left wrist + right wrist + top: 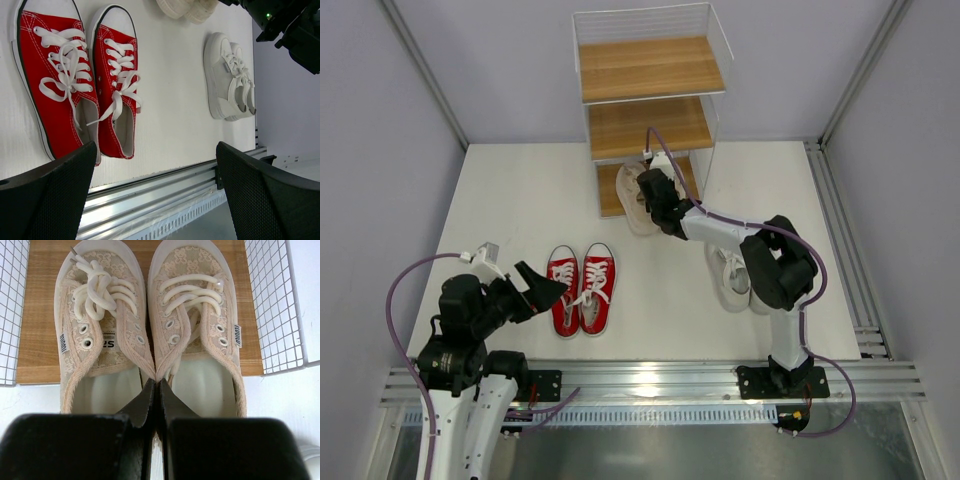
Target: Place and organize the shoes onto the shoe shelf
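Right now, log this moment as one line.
right tool shut on beige pair at inner collars, toes on shoe shelf bottom board | left tool open near red pair | white pair on table

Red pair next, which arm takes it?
Left. The open left gripper sits right beside the red pair. The right gripper is shut on the beige pair at the bottom board of the shelf, farther away.

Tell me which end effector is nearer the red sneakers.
Left. The left end effector is open beside the red sneakers; the right end effector is at the shelf, pinching the beige shoes.
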Motion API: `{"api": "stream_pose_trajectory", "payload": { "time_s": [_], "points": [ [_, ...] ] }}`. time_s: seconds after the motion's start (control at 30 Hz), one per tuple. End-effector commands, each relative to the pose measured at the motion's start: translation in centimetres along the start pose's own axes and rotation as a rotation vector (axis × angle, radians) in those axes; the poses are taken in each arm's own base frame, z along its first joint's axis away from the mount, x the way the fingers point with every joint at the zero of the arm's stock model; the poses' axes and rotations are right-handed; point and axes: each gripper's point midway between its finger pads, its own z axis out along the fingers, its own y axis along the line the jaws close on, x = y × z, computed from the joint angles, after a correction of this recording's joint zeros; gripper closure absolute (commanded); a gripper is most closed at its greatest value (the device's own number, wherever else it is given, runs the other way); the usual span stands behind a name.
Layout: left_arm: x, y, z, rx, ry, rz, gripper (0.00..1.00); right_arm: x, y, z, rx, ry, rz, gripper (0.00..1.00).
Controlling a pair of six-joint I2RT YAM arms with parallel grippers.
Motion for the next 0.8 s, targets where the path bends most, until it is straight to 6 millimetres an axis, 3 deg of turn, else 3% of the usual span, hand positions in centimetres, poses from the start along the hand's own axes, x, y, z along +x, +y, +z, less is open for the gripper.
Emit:
{"api": "stream_pose_trajectory", "payload": {
  "time_s": [0.0, 0.33, 0.5, 0.77],
  "points": [
    [-1.0, -0.8, -0.5, 0.017, -0.034, 0.039, 0.0, -9.6, 0.2, -0.6, -0.002, -0.259, 0.175, 0.96],
    [-1.0, -0.7, -0.5, 0.016, -0.038, 0.04, 0.0, -6.8, 1.7, 0.2, -0.098, -0.205, 0.275, 0.96],
    [-0.9, -0.7, -0.6, 0.014, -0.036, 0.04, 0.0, -6.6, 2.2, 0.2, -0.127, -0.197, 0.308, 0.96],
    [-0.8, -0.7, -0.7, 0.016, -0.038, 0.044, 0.0, -4.1, 0.7, 1.0, -0.036, -0.115, 0.211, 0.96]
  ]
}}
